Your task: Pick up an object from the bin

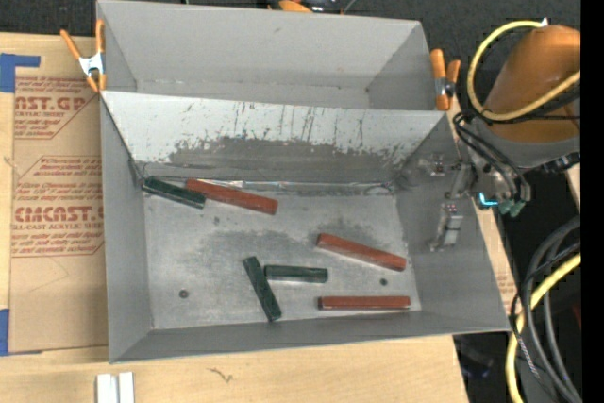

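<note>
- Gripper [447, 229] is held over the bin's [283, 52] right wall; the jaws' state cannot be told.
- Nearest it, a red bar [361, 252] is seen, apart from the green bars [295, 274].

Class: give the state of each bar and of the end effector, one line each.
back green bar: flat, end against back red bar.
back red bar: flat, against that green bar.
middle red bar: flat, alone.
front red bar: flat, alone.
slanted green bar: flat, by short green bar.
short green bar: flat, by the slanted one.
end effector: right side, clear of all bars.
</note>
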### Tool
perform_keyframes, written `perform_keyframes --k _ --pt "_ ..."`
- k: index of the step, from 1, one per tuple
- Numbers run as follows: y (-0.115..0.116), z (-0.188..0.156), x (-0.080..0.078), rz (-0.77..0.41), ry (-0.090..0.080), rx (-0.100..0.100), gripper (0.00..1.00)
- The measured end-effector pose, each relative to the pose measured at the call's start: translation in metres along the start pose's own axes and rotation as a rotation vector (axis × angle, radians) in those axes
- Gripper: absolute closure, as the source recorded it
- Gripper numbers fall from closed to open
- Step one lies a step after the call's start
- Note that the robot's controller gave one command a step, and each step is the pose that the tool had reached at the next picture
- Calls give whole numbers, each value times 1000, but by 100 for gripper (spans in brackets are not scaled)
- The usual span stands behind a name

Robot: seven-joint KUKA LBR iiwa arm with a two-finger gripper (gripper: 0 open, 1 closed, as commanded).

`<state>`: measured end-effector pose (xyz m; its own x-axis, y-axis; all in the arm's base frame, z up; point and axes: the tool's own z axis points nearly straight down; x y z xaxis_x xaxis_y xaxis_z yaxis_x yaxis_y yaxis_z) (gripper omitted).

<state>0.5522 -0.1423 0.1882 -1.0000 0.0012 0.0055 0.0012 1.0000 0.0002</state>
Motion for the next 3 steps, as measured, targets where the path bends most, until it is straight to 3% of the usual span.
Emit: perform_keyframes --k 1,2,3 --pt "32 120 11 -33 1 -2 0" --pt "31 114 9 -32 -5 1 100" --pt "28 -27 -20 13 -18 1 100"
